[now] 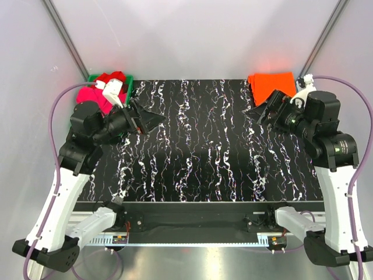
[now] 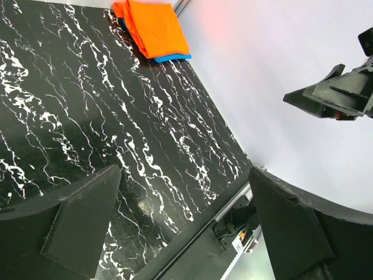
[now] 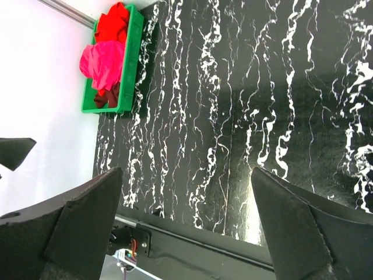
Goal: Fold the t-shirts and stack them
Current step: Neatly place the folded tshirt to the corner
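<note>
Seen from above, a black bench (image 1: pixel 198 146) veined with white lies between my two arms. My left end effector (image 1: pixel 152 121) hangs over the bench's left side at about 10 o'clock. Its two fingers are spread wide and hold nothing. My right end effector (image 1: pixel 265 111) hangs at about 2 o'clock, also spread wide and empty.

At 1 o'clock, in the far right corner, a folded orange t-shirt (image 1: pixel 272 84) lies flat on the bench, just beside my right fingers. My left wrist camera shows a teal-blue t-shirt (image 2: pixel 172 58) under it, with only its edge visible. At 11 o'clock, in the far left corner, a green tray (image 3: pixel 133 58) holds a crumpled magenta-pink t-shirt (image 3: pixel 104 63) and a crumpled red t-shirt (image 3: pixel 113 23), with the red one at the tray's far end.
</note>
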You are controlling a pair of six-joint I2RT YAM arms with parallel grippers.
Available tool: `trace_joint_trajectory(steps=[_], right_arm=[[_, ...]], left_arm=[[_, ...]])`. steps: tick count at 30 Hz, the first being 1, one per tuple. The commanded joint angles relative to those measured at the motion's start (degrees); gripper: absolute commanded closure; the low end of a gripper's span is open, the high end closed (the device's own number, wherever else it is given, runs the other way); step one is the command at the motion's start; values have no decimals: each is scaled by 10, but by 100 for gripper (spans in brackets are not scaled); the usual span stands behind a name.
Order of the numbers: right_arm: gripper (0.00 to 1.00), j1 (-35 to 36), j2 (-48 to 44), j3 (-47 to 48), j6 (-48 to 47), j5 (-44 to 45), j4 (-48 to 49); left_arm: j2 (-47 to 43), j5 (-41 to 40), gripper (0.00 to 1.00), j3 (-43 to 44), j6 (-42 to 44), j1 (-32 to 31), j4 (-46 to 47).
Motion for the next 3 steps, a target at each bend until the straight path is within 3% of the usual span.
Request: trace_joint_trajectory(steps=[1, 3], right_arm=[[1, 1, -3, 30, -17, 7, 19], [0, 1, 3, 33, -15, 2, 17]], left_arm=[[-6, 3, 1, 3, -10, -2, 33], [-8, 2, 1, 4, -7, -2, 29]])
